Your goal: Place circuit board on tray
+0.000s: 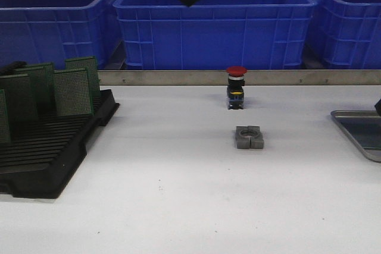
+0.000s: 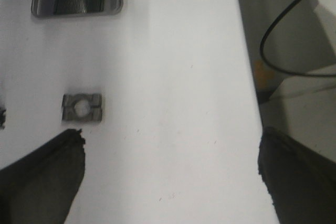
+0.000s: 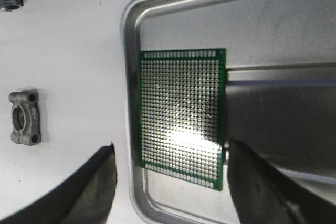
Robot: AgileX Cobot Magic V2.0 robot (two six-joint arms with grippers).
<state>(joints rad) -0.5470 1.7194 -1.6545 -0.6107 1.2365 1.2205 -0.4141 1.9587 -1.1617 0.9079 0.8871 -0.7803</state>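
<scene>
White table [image 1: 178, 206]: rack [image 1: 53, 153], clamp [image 1: 249, 137], tray [image 1: 360, 132].

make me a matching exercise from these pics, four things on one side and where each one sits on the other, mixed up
Things:
1. circuit board
2. red-capped push button
3. grey metal clamp block
4. black slotted rack

Places:
A. left side of the table, holding upright green boards
B. lying flat in the tray
C. at the table's far edge, in front of the blue bins
D. mid-table, just nearer than the push button

Pairs: 1-B, 2-C, 3-D, 4-A

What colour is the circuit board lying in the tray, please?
Green circuit board, dotted with holes; right wrist view.
</scene>
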